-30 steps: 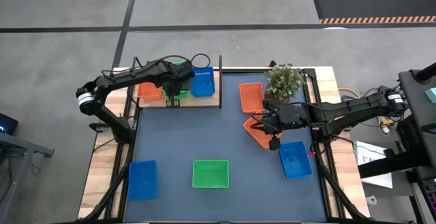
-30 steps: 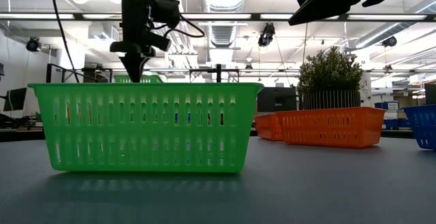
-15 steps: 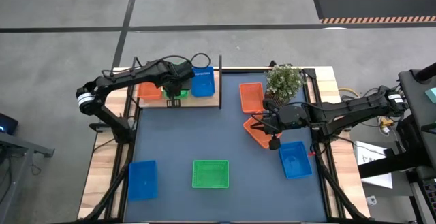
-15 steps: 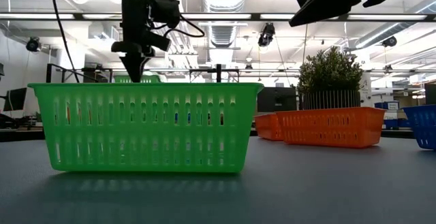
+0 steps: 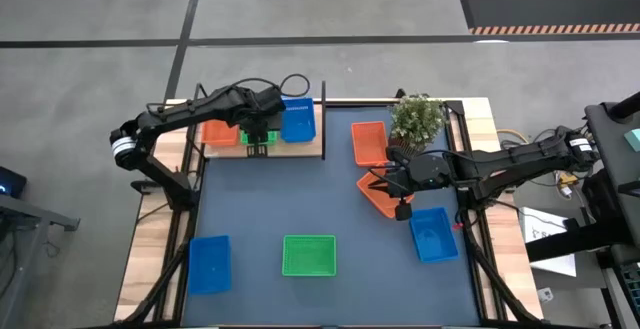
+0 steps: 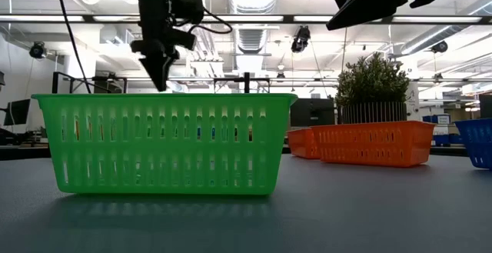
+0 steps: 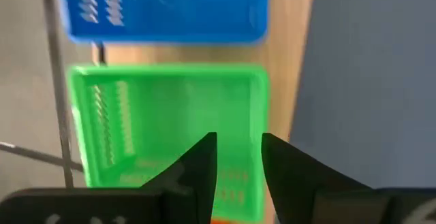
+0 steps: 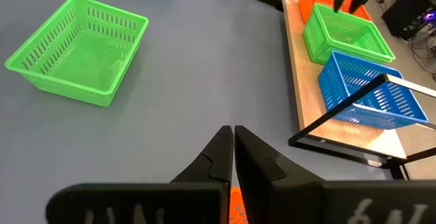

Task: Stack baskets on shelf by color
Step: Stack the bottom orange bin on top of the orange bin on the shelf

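Shelf (image 5: 300, 145) in your high view carries an orange basket (image 5: 220, 132), a green basket (image 5: 258, 137) and a blue basket (image 5: 297, 121), side by side; your left pincer (image 5: 257, 149) hangs over the green one. Left wrist view: its fingers (image 7: 197, 166) stand apart above that empty green basket (image 7: 163, 115). Right wrist view: the right pincer (image 8: 231, 146) is pressed together, holding nothing, above the counter (image 8: 204, 67); a second green basket (image 8: 78, 50) sits empty.

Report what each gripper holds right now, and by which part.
Nothing is held. The left gripper has its jaws open above the green basket on the shelf; the right gripper is shut on nothing above an orange basket.
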Robot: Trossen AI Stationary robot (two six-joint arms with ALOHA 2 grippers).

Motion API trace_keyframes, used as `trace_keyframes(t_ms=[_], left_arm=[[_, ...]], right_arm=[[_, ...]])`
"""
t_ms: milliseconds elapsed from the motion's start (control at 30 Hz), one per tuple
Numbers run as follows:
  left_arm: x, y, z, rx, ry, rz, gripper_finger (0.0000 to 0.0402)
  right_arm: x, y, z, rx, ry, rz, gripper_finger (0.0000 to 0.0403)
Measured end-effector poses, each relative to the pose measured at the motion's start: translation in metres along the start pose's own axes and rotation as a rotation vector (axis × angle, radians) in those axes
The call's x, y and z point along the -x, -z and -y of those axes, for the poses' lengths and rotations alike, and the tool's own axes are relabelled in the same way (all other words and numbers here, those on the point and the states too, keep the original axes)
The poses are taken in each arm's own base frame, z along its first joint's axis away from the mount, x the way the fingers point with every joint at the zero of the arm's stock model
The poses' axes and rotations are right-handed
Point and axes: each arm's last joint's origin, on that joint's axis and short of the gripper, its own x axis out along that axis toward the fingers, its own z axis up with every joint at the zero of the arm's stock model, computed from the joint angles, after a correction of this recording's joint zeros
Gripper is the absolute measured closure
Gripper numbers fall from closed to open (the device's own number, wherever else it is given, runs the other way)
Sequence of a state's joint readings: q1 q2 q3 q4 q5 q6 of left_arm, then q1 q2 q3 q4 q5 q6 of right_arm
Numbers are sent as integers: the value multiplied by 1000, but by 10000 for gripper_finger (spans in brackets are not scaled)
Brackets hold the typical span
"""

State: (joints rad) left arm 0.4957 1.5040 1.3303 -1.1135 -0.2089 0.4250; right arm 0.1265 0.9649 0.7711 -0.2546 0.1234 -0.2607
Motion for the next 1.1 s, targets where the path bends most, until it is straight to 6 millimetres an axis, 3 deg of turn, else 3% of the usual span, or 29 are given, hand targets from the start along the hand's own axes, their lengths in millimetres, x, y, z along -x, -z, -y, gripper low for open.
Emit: trace_keyframes(t_ms=[200, 433, 867, 1100], left_arm=[[-15, -7, -1, 19, -58, 63, 316], [-33, 4, 3, 0, -56, -48, 356], [-4, 25, 6, -8, -41, -132, 389], [22, 46, 17, 137, 44, -141, 389]], right_arm=[[0, 0, 0, 0, -1, -2, 394], [0, 0, 0, 1, 0, -2, 394], [0, 0, 0, 2, -1, -3, 394], [0, 0, 0, 1, -1, -2, 394]])
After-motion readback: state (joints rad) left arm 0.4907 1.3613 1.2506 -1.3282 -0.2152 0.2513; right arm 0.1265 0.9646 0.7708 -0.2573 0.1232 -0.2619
